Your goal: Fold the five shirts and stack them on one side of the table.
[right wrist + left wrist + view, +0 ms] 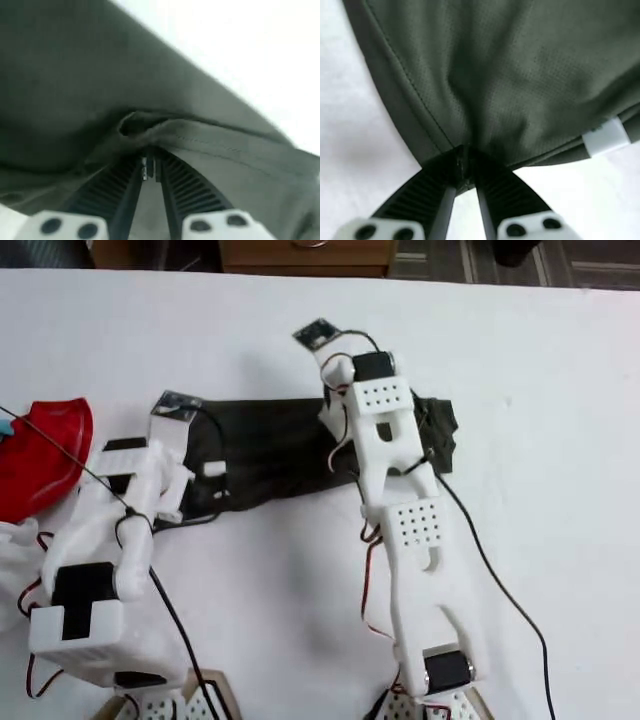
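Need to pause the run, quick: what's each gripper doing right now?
Left gripper: shut on the hem of the dark shirt.
Right gripper: shut on a bunched fold of the dark shirt.

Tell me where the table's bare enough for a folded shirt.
Barest: the table right of the right arm. Also the gap between it and the left arm, and the far strip beyond the dark shirt. Crowded: left edge, by the red shirt.
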